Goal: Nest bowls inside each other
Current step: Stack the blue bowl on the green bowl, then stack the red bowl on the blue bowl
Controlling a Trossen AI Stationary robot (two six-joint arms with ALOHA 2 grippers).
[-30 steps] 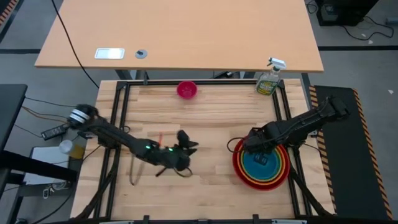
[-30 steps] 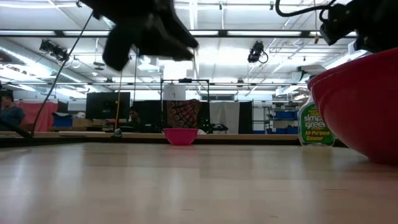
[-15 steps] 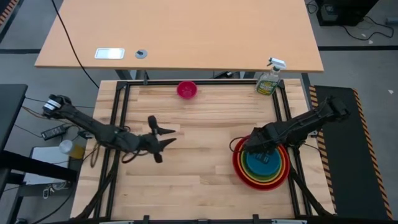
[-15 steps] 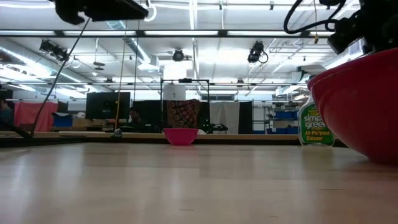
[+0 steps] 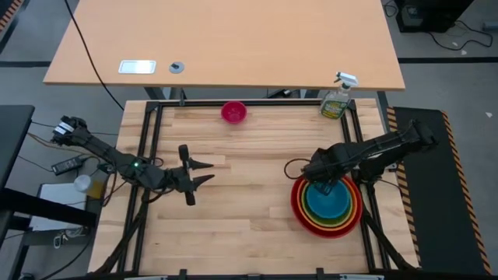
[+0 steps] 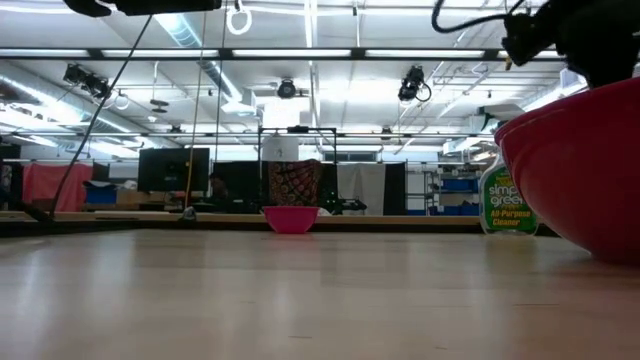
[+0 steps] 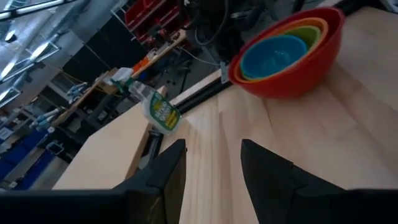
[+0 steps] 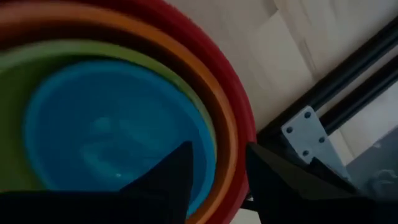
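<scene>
Four bowls sit nested at the table's right, near side: red (image 5: 299,208) outermost, then orange, lime green and blue (image 5: 327,202) innermost. The stack (image 7: 286,50) also shows in the left wrist view. The small pink bowl (image 5: 233,112) stands alone on its base near the far edge (image 6: 291,218). My right gripper (image 5: 320,180) hangs open, pointing down over the stack's far-left rim (image 8: 217,152); its fingers touch nothing. My left gripper (image 5: 204,173) is open in the air left of the table's middle (image 7: 211,146), pointing about level toward the right, with nothing between its fingers.
A green spray bottle (image 5: 336,99) with a white trigger stands at the far right corner (image 6: 505,205). A black frame rail (image 8: 336,93) runs along the table's right edge beside the stack. Bare wood (image 5: 257,155) lies between the two grippers and the pink bowl.
My left gripper has swung from the table's near middle toward the left edge and a little farther back, rising and rolling as it went. My right gripper has lifted slightly off the blue bowl toward the far edge. The nested stack has stayed where it was.
</scene>
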